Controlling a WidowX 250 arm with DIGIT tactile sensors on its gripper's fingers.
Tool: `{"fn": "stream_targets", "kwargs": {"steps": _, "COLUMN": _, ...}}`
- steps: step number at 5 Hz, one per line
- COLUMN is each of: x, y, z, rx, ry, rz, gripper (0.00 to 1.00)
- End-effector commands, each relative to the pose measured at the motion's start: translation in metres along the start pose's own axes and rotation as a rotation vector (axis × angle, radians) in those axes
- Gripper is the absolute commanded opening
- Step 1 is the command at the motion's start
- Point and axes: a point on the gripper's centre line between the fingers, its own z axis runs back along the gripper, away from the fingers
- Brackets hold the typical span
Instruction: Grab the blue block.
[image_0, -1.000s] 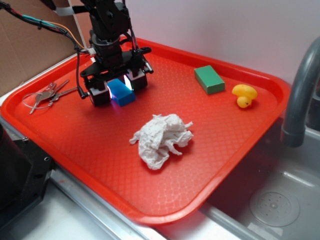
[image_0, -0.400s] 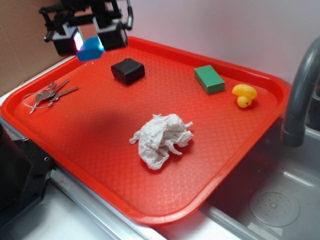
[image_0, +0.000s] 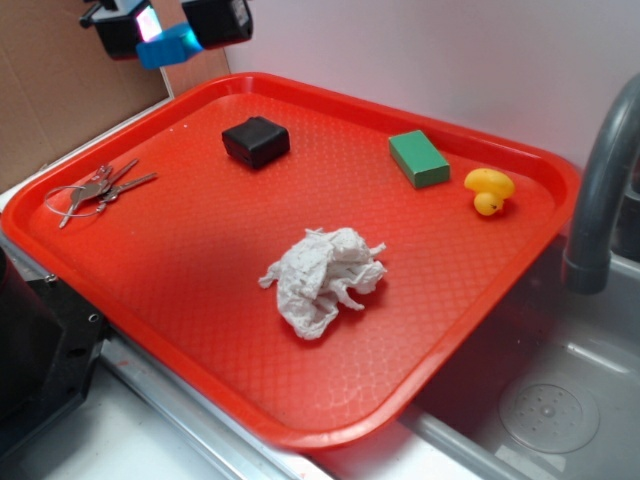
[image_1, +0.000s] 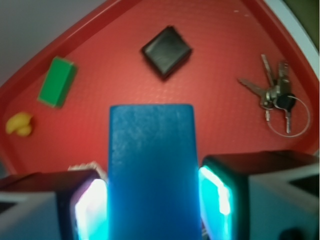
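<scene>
The blue block (image_0: 168, 45) hangs high above the back left corner of the red tray (image_0: 200, 290), clamped between my gripper's (image_0: 172, 28) two black fingers. In the wrist view the blue block (image_1: 152, 165) fills the middle, with a glowing pad (image_1: 215, 197) pressed against each of its sides. My gripper (image_1: 152, 200) is shut on it, well clear of the tray surface.
On the tray lie a black squarish block (image_0: 256, 141), a green block (image_0: 418, 158), a yellow rubber duck (image_0: 488, 189), a crumpled white tissue (image_0: 322, 278) and a bunch of keys (image_0: 95, 190). A grey faucet (image_0: 600, 180) and sink stand at the right.
My gripper has risen from the tray with the blue block in it, moving up and to the left. The black block it stood in front of now shows.
</scene>
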Motion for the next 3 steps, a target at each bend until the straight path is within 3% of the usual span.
{"fn": "stream_targets", "kwargs": {"steps": 1, "x": 0.0025, "y": -0.0125, "z": 0.0230, "rx": -0.107, "ry": -0.029, "rz": -0.161, "gripper": 0.00}}
{"fn": "stream_targets", "kwargs": {"steps": 3, "x": 0.0033, "y": -0.0167, "z": 0.0140, "rx": -0.079, "ry": 0.016, "rz": -0.132, "gripper": 0.00}}
